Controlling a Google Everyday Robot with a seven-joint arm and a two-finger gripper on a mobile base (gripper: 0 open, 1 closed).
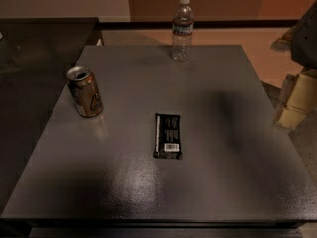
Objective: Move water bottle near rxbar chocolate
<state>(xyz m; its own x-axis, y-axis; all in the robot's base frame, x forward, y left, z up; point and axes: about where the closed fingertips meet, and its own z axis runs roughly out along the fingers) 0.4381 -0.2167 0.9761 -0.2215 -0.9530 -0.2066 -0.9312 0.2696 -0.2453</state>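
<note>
Not begun: the water bottle (182, 29) stands at the tabletop's (223, 177) far edge, well apart from the chocolate bar (168, 136), while the gripper (297, 100) hangs beyond the right edge, open or closed I cannot tell.

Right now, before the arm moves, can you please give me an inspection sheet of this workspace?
Surface: dark grey table, glossy.
Job's things: water bottle upright at the far edge; rxbar chocolate flat near the centre, well apart from it.
Clutter: opened drink can standing on the left side.
Grippers: gripper at the right edge of view, beyond the table, far from the bottle.
Cables: nothing seen.
Surroundings: dark counter to the left; orange-brown wall behind.
</note>
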